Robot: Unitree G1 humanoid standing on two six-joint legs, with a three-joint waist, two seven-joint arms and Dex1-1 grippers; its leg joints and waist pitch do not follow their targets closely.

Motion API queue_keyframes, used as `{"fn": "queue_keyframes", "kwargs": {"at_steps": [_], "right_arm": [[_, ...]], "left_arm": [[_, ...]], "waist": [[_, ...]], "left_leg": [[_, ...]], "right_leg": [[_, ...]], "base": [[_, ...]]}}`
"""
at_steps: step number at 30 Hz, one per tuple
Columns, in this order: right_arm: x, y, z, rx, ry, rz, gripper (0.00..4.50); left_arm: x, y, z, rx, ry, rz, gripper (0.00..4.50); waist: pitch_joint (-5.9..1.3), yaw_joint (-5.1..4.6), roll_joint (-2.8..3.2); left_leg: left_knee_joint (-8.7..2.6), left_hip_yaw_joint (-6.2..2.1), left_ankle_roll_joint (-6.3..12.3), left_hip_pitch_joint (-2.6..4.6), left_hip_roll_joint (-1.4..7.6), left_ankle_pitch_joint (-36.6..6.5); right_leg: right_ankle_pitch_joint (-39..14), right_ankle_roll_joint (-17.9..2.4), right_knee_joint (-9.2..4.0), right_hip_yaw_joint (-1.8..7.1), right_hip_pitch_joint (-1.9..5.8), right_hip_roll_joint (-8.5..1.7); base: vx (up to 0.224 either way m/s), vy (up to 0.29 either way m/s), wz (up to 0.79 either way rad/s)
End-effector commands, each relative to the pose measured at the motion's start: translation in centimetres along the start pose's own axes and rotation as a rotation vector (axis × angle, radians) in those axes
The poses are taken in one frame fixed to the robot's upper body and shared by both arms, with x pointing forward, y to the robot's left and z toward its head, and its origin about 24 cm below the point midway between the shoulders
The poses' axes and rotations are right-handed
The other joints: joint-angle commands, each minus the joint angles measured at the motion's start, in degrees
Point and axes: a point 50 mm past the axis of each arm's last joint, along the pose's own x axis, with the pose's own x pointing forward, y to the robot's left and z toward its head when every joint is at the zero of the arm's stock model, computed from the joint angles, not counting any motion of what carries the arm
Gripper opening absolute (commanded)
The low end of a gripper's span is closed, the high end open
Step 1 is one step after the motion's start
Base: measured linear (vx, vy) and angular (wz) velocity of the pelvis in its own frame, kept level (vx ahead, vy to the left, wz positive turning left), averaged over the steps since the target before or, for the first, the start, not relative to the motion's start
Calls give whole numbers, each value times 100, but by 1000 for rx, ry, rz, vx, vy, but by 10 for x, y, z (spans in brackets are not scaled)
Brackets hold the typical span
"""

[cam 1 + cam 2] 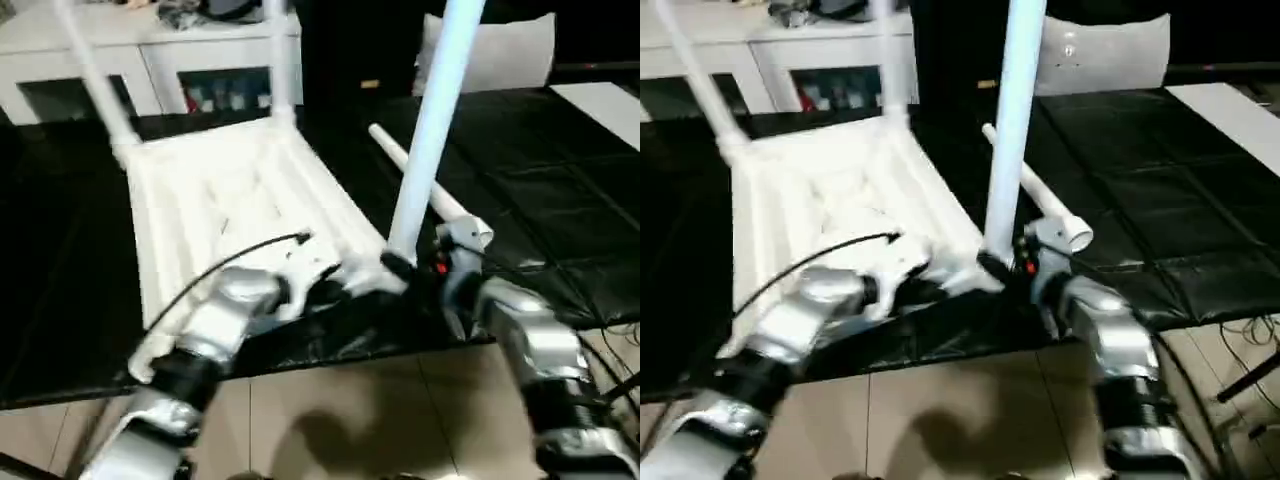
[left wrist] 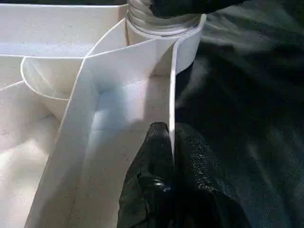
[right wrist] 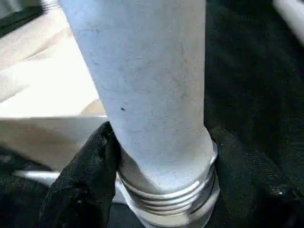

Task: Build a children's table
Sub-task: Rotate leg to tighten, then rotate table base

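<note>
The children's table top (image 1: 230,190) lies upside down on the black mat, ribbed underside up. Two white legs (image 1: 95,70) (image 1: 278,60) stand in its far corner sockets. A third leg (image 1: 430,130) rises from the near right corner socket, its threaded end (image 3: 166,190) sitting at the socket. My right gripper (image 3: 161,156) is shut around this leg just above the thread, a black finger on each side. My left gripper (image 2: 172,137) is shut on the thin rim wall of the top (image 2: 142,61), close to that same corner. Another leg (image 1: 1035,190) lies loose on the mat to the right.
A long white cabinet (image 1: 150,55) stands behind the table top, and a white cushion (image 1: 500,50) at the back right. The black mat (image 1: 540,200) ends near me at a tiled floor (image 1: 350,410). Cables (image 1: 610,350) trail at the right.
</note>
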Motion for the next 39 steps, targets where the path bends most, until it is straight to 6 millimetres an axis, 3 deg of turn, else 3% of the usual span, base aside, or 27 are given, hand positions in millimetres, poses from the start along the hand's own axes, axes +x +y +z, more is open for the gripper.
{"fn": "queue_keyframes", "kwargs": {"at_steps": [1,2,6,8,16,17,19,20,21,22,23,27,28,30,31,33,36,37,39], "right_arm": [[15,24,-9,11,47,45,260],[16,23,-8,22,33,10,316],[16,22,-3,37,-26,-18,351],[13,21,-3,12,-31,-31,375],[-9,16,-7,-28,-58,-55,436],[-13,17,-9,-21,-63,-40,444],[-21,20,-14,-31,-57,-20,444],[-25,22,-17,-15,-56,-8,444],[-27,24,-19,-4,-56,-2,450],[-29,24,-21,-31,-53,-12,450],[-30,24,-23,-37,-57,-33,450],[-29,29,-24,-10,-25,12,450],[-28,32,-25,-19,-15,45,450],[-25,37,-25,-34,1,89,450],[-24,40,-25,-43,12,104,450],[-21,42,-25,-59,19,117,450],[-15,45,-24,-78,44,120,450],[-13,45,-24,-58,52,121,450],[-12,45,-24,-48,54,119,450]], "left_arm": [[16,-12,21,-26,-101,18,0],[20,-13,24,-17,-109,34,0],[21,-15,26,17,-103,44,0],[19,-15,24,41,-90,46,0],[19,-3,18,153,-61,147,0],[19,-1,19,178,-71,176,0],[20,-2,22,192,-106,198,0],[21,-3,24,156,-133,203,0],[21,-3,25,126,-151,203,44],[20,-4,27,81,-176,188,44],[16,-2,31,34,-223,183,55],[5,8,36,24,-272,246,75],[1,11,35,44,-265,253,75],[-6,16,34,87,-248,278,75],[-12,21,34,99,-242,317,75],[-22,30,33,102,-235,378,75],[-53,51,29,84,-202,520,75],[-77,65,22,81,-149,613,75],[-87,70,19,83,-125,647,75]], "waist": [[-306,23,-124],[-316,31,-116],[-356,58,-85],[-361,61,-75],[-342,164,-98],[-327,149,-115],[-326,140,-107],[-330,143,-88],[-329,149,-81],[-343,158,-76],[-360,171,-86],[-389,194,-89],[-386,198,-115],[-386,210,-83],[-402,216,-132],[-409,224,-109],[-386,224,-123],[-378,215,-113],[-360,200,-101]], "left_leg": [[-393,-58,191,23,131,-1596],[-394,-58,210,12,137,-1527],[-377,-42,313,-3,137,-1270],[-371,-37,346,-6,137,-1252],[-406,-44,286,5,152,-1442],[-426,-60,262,-26,137,-1529],[-432,-69,234,-4,145,-1678],[-425,-65,233,5,146,-1671],[-425,-59,236,18,156,-1704],[-424,-68,240,7,159,-1656],[-421,-70,248,-30,163,-1502],[-375,-56,424,-40,177,-1147],[-373,-52,467,-47,176,-1132],[-359,-51,510,-57,175,-1020],[-342,-48,520,-59,176,-900],[-334,-57,539,-72,180,-743],[-341,-46,498,-47,192,-805],[-352,-54,400,-33,200,-941],[-364,-52,339,-37,188,-1019]], "right_leg": [[-2599,-714,-564,182,215,-263],[-2385,-763,-541,186,225,-261],[-1662,-976,-485,191,255,-254],[-1551,-1047,-472,187,269,-258],[-2034,-775,-526,193,263,-266],[-2218,-669,-547,179,288,-261],[-2501,-526,-588,181,262,-274],[-2485,-537,-588,188,250,-273],[-2463,-571,-603,195,227,-271],[-2377,-610,-580,192,245,-280],[-2106,-713,-540,187,269,-285],[-1091,-1092,-431,183,281,-267],[-1094,-1093,-437,179,278,-268],[-1143,-1060,-433,176,279,-281],[-1005,-1058,-409,181,289,-277],[-805,-1091,-360,176,289,-275],[-934,-1138,-358,177,256,-275],[-1118,-1122,-346,184,250,-274],[-1259,-1066,-360,185,239,-257]], "base": [[0,0,0],[0,0,0],[0,0,0],[0,0,0],[0,0,0],[0,0,0],[0,0,0],[0,0,0],[0,0,0],[0,0,0],[0,0,0],[0,0,0],[0,0,0],[0,0,0],[0,0,0],[0,0,0],[0,0,0],[0,0,0],[0,0,0]]}}
